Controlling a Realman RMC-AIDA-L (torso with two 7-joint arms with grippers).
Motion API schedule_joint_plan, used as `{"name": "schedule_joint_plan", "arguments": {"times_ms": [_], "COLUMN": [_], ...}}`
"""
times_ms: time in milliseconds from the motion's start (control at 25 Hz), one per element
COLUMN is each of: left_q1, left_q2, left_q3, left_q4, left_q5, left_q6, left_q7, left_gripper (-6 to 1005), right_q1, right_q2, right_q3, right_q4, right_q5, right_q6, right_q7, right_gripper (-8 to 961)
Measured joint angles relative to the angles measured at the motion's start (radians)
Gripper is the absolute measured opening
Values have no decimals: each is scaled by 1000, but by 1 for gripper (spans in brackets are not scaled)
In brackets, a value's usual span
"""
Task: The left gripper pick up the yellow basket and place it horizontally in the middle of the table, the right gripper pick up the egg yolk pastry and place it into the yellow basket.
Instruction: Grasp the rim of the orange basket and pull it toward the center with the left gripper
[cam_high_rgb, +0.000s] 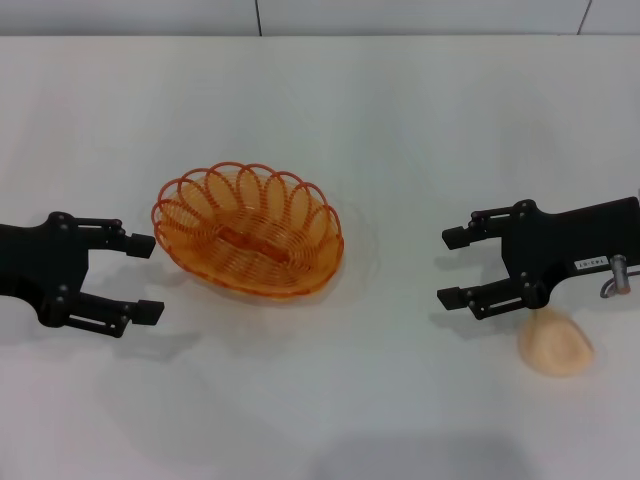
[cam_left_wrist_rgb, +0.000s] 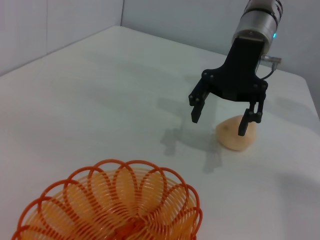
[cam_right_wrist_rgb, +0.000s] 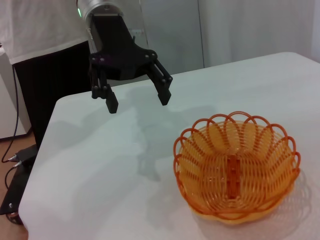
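Observation:
The yellow basket (cam_high_rgb: 248, 232) sits upright on the white table (cam_high_rgb: 400, 120), a little left of centre, and is empty. It also shows in the left wrist view (cam_left_wrist_rgb: 115, 210) and the right wrist view (cam_right_wrist_rgb: 235, 170). My left gripper (cam_high_rgb: 147, 279) is open and empty just left of the basket, a small gap from its rim; it shows in the right wrist view (cam_right_wrist_rgb: 138, 102). My right gripper (cam_high_rgb: 450, 267) is open and empty at the right, above the table. The egg yolk pastry (cam_high_rgb: 555, 345) lies on the table beside it, towards the front edge, also in the left wrist view (cam_left_wrist_rgb: 235, 137).
The table's far edge meets a grey wall (cam_high_rgb: 300, 15). In the right wrist view the table's side edge (cam_right_wrist_rgb: 42, 150) drops to a floor with cables (cam_right_wrist_rgb: 15, 160). Bare tabletop lies between the basket and the right gripper.

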Motion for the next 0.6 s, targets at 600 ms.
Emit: {"name": "schedule_joint_plan", "arguments": {"times_ms": [600], "left_q1": [0], "left_q2": [-5], "left_q3": [0], "left_q4": [4], "left_q5": [7], "left_q6": [-8], "left_q7": [-9], "left_gripper": [859], "right_q1": [-7], "right_q2": [2], "right_q3": [4], "right_q4": [0], "right_q5": [8], "right_q6": [1], "right_q7": [-23], "right_gripper": [769]}}
